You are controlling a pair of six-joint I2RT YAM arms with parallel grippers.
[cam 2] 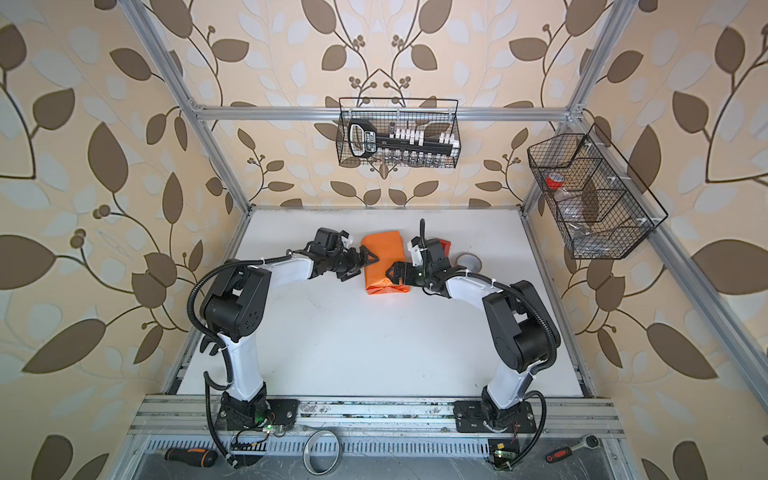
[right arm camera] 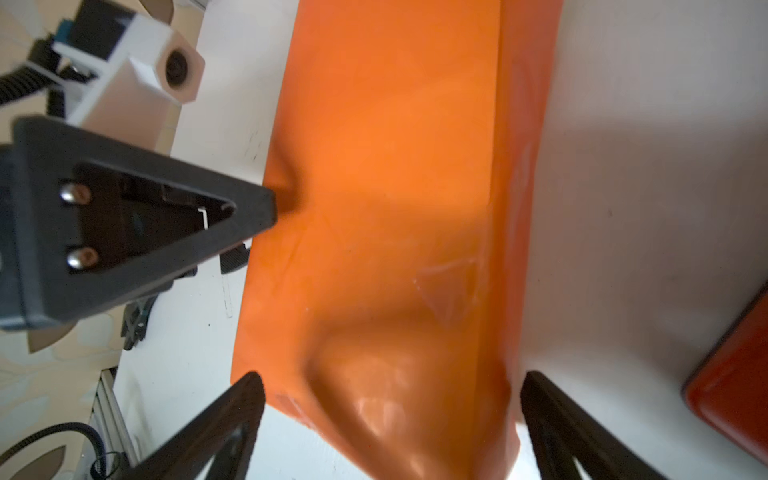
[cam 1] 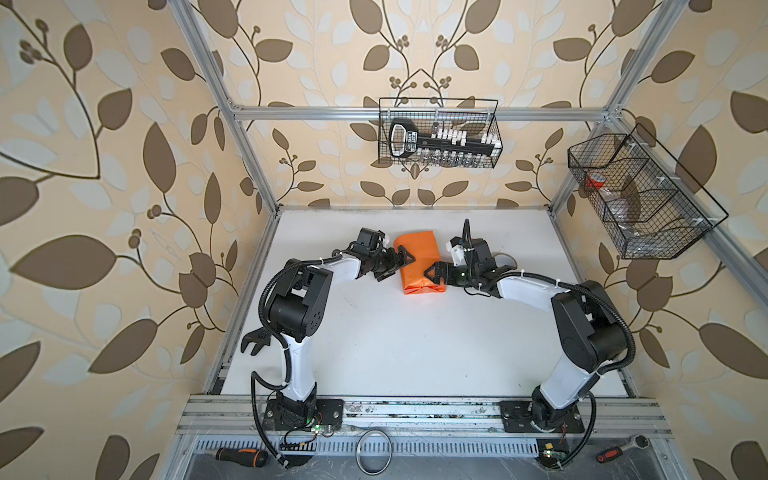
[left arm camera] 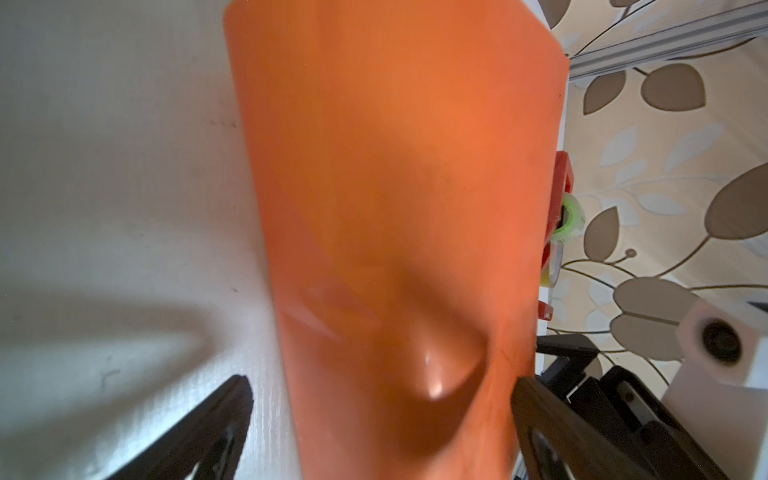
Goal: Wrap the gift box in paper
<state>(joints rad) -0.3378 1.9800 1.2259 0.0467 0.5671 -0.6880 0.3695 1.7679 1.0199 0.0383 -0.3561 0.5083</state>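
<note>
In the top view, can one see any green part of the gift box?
No, the paper shows only its glossy orange side, folded closed all around what it wraps.

White desk (cam 1: 395, 353) is seen in both top views, w/ faint scuff marks on the surface. Toward its far middle, orange paper (cam 1: 417, 262) is laid on it as a folded, closed-up bundle, glossy side out. Just right of that, a red tape dispenser (cam 2: 444, 244) is set on the desk, partly hidden. A grey tape roll (cam 2: 469, 262) is placed near it, further right.
</note>
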